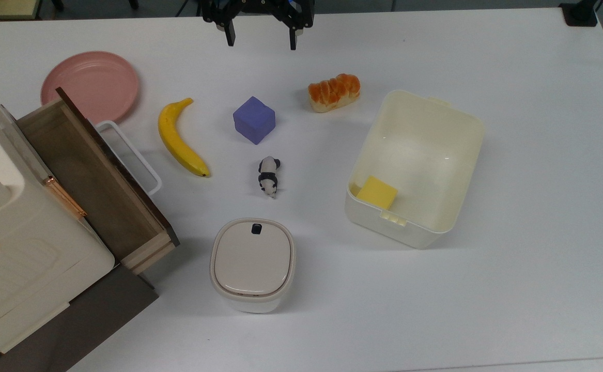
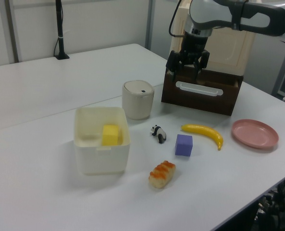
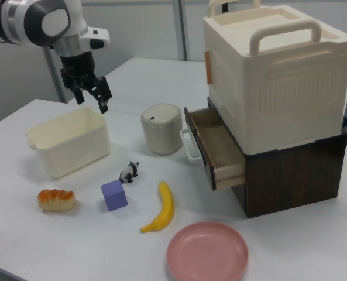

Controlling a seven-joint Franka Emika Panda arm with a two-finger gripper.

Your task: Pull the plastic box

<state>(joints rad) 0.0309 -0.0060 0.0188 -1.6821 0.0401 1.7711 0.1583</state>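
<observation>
A: My gripper (image 1: 261,35) hangs high with its 2 fingers spread, holding nothing. Where's the target?

B: The plastic box (image 1: 416,168) sits on the table (image 1: 513,77) at the top view's right, well apart from the gripper.

A: I'd lower 1 finger inside a wall and drag gently.

B: It's cream-white, lidless, with 1 yellow block (image 1: 377,193) inside.

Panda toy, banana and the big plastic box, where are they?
panda toy (image 1: 268,176), top view, on its black-and-white body.
banana (image 1: 177,140), top view, on the middle of its yellow curve.
plastic box (image 1: 438,135), top view, on its bare pale inner floor.
</observation>
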